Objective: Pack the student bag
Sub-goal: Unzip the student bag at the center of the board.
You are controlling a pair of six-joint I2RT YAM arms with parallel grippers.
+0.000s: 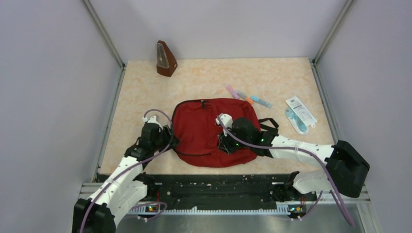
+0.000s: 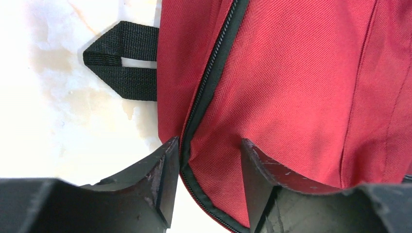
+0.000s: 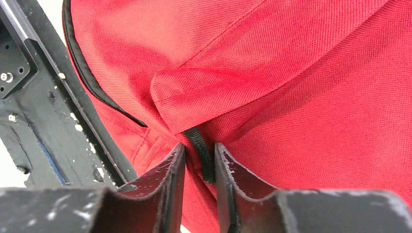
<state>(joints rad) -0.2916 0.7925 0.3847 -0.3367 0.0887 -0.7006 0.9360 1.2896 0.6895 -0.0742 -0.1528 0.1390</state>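
The bag (image 1: 204, 128) lies flat in the middle of the desk (image 1: 145, 92), close to the near edge, with its zipper (image 2: 209, 82) open along the side that shows. The step in hand looks like opening it further.

The right end effector (image 3: 199, 145) is narrow and, as far as can be seen, pinches a black tab (image 3: 200, 154) coming out from under a fold of fabric. The left end effector (image 2: 208, 141) stands about half wide astride the bag's left edge, zipper between its fingers; I cannot tell whether it grips.

To do this well, the left side should take fabric firmly and hold the bag down. The right should pull the tab along the zipper line, low and steady, so that the soft cloth does not bunch.

Pens (image 1: 245, 95) and a packet (image 1: 299, 114) wait just beyond the bag on the right. A metronome (image 1: 166, 59) stands well apart at the back.
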